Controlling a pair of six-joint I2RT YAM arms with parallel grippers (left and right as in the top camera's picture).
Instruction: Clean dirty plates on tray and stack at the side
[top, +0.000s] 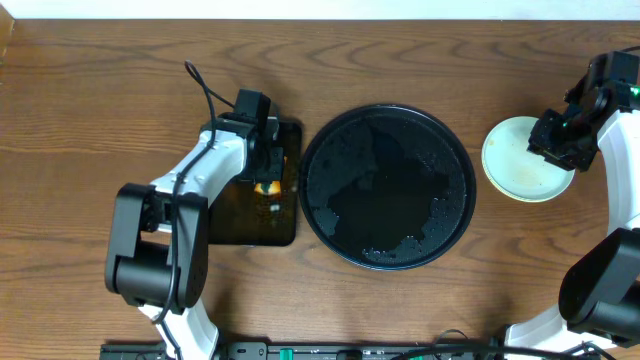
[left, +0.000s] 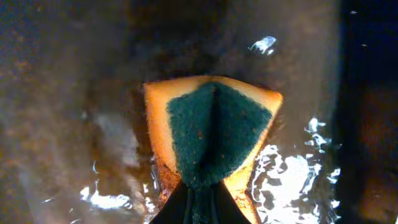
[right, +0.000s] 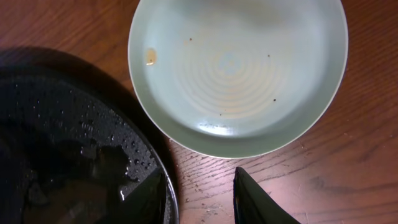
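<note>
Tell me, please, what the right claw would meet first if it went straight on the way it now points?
Probably the pale mint round plate, beside the large round glossy black tray. The plate's near rim lies close by; depth is unclear.

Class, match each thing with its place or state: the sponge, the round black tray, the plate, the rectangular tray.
Things:
1 sponge
2 round black tray
3 plate
4 rectangular tray

Places or states:
A on the wooden table, outside both trays
B wet, no plates on it
C pinched between the left fingers
D directly left of the round tray

Pairs: 1-C, 2-B, 3-A, 4-D
</note>
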